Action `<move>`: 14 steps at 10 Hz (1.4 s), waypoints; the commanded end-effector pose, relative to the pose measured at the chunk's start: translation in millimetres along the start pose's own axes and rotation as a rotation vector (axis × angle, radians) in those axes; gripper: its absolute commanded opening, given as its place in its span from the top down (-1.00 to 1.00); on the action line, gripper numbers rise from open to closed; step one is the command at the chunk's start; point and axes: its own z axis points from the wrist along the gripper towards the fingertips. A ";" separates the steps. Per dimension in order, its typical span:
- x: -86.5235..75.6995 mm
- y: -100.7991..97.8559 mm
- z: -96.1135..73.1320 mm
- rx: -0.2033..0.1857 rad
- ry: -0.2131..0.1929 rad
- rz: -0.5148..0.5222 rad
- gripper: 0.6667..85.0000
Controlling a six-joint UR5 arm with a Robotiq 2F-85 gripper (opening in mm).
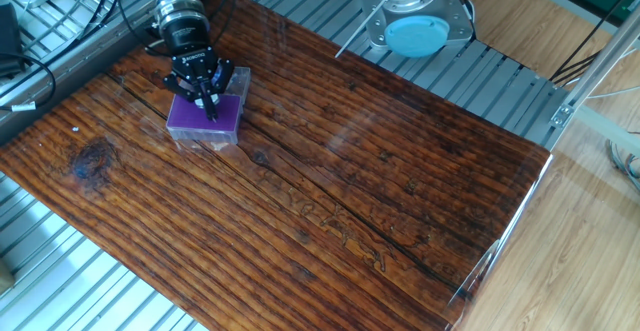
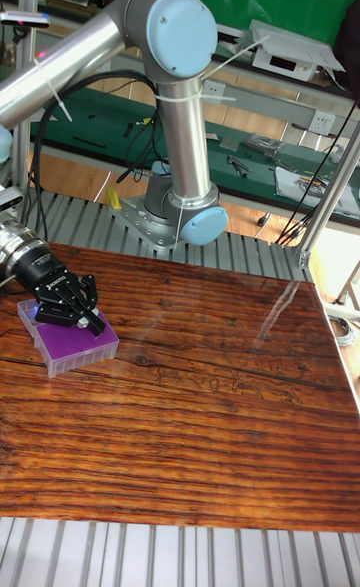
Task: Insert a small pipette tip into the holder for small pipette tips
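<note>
The holder for small pipette tips is a small clear box with a purple top, standing at the far left of the wooden table. My gripper hangs directly over its purple top, fingers pointing nearly level and close together. The small pipette tip is too small to make out between the fingers; I cannot tell whether one is held. The fingertips look to be at or just above the purple grid.
The arm's base is mounted on the slatted metal frame behind the wooden table. Cables hang at the far left. A metal post stands at the right rear.
</note>
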 end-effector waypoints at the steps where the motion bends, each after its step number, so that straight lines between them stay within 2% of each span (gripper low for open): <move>1: -2.8 -2.8 -1.7 0.007 -0.007 -0.002 0.96; 3: -1.5 -1.8 -1.7 0.003 -0.002 -0.009 0.64; 12: -0.5 -0.4 -2.7 0.003 0.017 -0.006 0.56; 14: 3.4 1.5 -3.1 -0.004 0.037 -0.006 0.54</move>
